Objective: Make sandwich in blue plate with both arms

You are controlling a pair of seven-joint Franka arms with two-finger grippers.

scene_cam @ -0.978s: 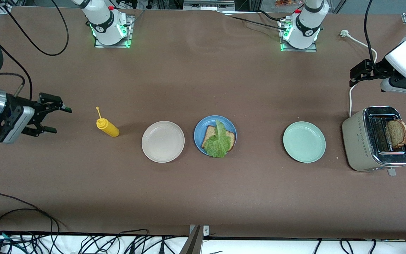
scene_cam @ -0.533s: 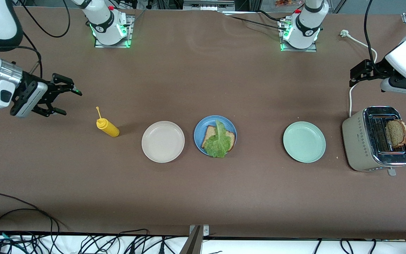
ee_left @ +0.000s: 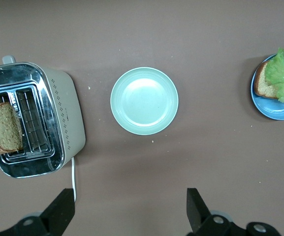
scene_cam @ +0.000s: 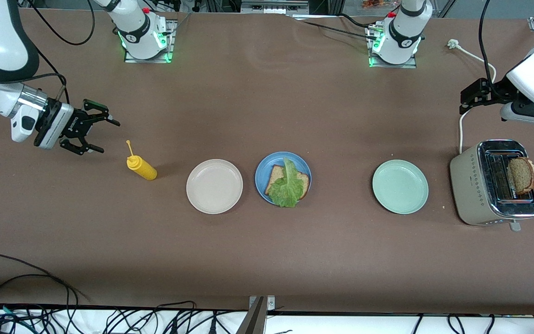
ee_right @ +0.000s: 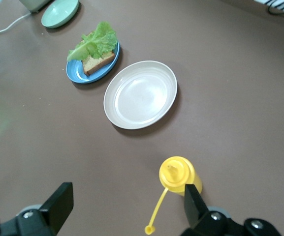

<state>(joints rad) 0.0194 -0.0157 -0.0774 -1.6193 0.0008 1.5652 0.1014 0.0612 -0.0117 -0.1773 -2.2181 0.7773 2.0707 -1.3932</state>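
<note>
This is a robotics lab set up as a mock kitchen. Two white robot arms (scene_cam: 144, 28) are bolted by metal base plates with green status lights to a wide brown table (scene_cam: 267, 260). Loose black cables (scene_cam: 26, 315) tangle along the table's near edge, and a white power cord (scene_cam: 473, 58) runs to a toaster (scene_cam: 473, 185). Plates and a mustard bottle (scene_cam: 142, 167) stand as props.

blue plate (scene_cam: 261, 172): medium blue | bread slice (scene_cam: 276, 177): brown, darker crust | lettuce leaf (scene_cam: 287, 186): green | beige plate (scene_cam: 214, 186) | mint-green plate (scene_cam: 400, 186) | mustard bottle (scene_cam: 141, 167): yellow | toaster (scene_cam: 475, 185): beige, dotted, chrome top | surface (scene_cam: 267, 250): brown
</note>
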